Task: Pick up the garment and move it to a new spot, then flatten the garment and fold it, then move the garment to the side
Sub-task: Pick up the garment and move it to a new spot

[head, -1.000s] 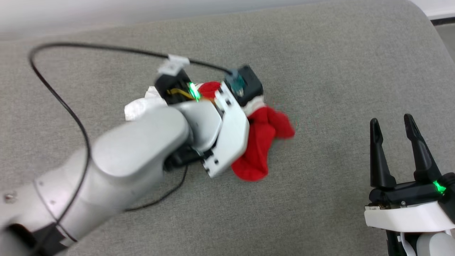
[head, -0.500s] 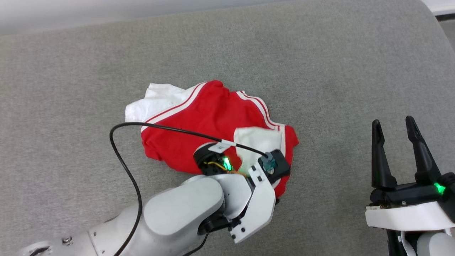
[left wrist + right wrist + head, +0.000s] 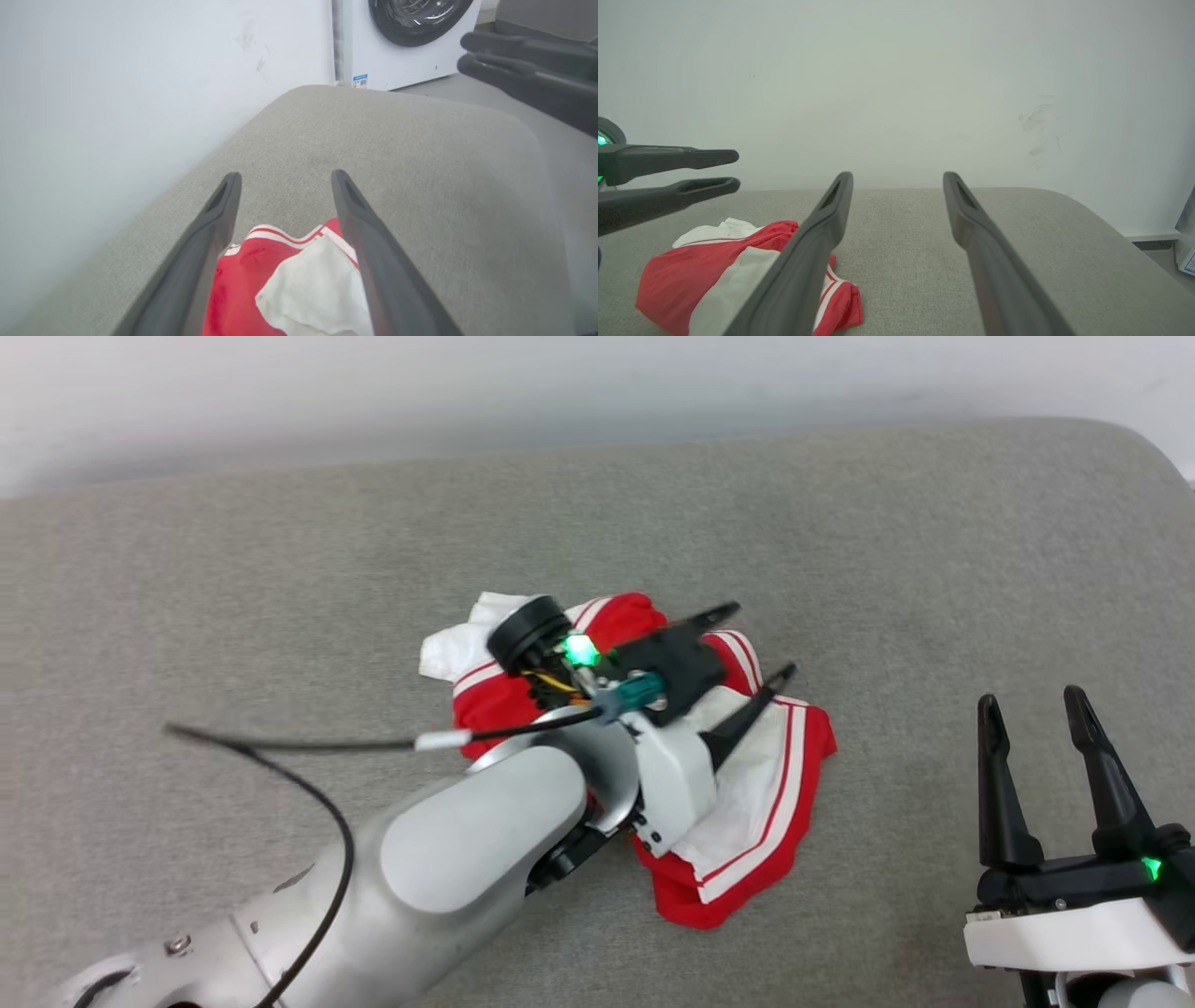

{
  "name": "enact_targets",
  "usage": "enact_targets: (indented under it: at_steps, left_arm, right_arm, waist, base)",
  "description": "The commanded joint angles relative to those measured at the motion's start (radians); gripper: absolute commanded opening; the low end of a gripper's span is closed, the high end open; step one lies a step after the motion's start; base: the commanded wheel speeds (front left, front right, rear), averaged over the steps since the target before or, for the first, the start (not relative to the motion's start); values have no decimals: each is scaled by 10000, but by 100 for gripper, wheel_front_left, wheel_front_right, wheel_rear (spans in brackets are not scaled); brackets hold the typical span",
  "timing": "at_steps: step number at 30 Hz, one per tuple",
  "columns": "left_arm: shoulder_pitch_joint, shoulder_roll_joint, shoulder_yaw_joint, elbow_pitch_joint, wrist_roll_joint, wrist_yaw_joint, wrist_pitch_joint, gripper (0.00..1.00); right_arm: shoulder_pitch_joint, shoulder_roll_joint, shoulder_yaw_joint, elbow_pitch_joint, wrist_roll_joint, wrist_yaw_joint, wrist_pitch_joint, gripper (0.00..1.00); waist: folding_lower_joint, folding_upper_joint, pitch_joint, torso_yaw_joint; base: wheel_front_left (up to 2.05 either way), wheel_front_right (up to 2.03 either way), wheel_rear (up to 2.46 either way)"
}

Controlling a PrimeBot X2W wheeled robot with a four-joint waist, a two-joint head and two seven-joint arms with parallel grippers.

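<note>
The left arm (image 3: 467, 840) is showing a rounded silver-grey shell with a screw (image 3: 175, 945) near its base. A black cable (image 3: 327, 745) bearing a white tag (image 3: 441, 739) is running into a teal plug (image 3: 639, 689). The left gripper (image 3: 762, 638) and right gripper (image 3: 1029, 697) are wearing white housings and long, dark, tapered fingers, with green lights glowing at both wrists.

garment (image 3: 766, 803): on the cushion (image 3: 280, 569), near its middle
left gripper (image 3: 762, 638): over the garment, pointing toward 2 o'clock
right gripper (image 3: 1029, 698): 4 o'clock of the garment, well apart
wall (image 3: 560, 383): behind the cushion, 12 o'clock
washing machine (image 3: 402, 42): past the cushion's 3 o'clock end
</note>
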Motion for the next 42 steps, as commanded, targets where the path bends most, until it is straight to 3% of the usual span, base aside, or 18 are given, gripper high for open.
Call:
enact_targets:
  at_steps: [1,5,6,12,17,21,29,42]
  left_arm:
    - [235,81,187,72,93,322,-417,100]
    - [725,272,840,207,296,1441,-1654,100]
    - [725,272,840,207,296,1441,-1654,100]
    - [1768,745,2065,-87,410,2772,-2212,100]
    - [3041,1051,3426,-999,924,3502,-2237,100]
    - [4158,1084,4520,-1659,1503,3799,-2230,100]
    - [6301,778,6323,-2192,2530,3695,-2233,100]
    - [8361,-202,8456,-2546,3840,2406,-2234,100]
  right_arm:
    - [50,-10,-27,-18,-75,-5,-24,100]
    - [151,-12,-118,-3,-84,-6,-24,100]
    - [151,-12,-118,-3,-84,-6,-24,100]
    - [255,-11,-172,64,-70,-6,-22,100]
    - [353,-11,-196,117,-93,-5,-24,100]
    - [420,-12,-212,158,-110,-6,-24,100]
    - [667,-12,-305,266,-108,-6,-24,100]
    - [1209,-11,-441,379,-52,-6,-22,100]
  waist:
    - [0,0,-155,213]
    - [0,0,-258,445]
    - [0,0,-258,445]
    - [0,0,-390,682]
    - [0,0,-488,815]
    - [0,0,-589,870]
    - [0,0,-835,897]
    - [0,0,-1277,971]
  base:
    - [0,0,0]
    - [0,0,0]
    - [0,0,0]
    - [0,0,0]
    - [0,0,0]
    - [0,0,0]
    - [0,0,0]
    - [0,0,0]
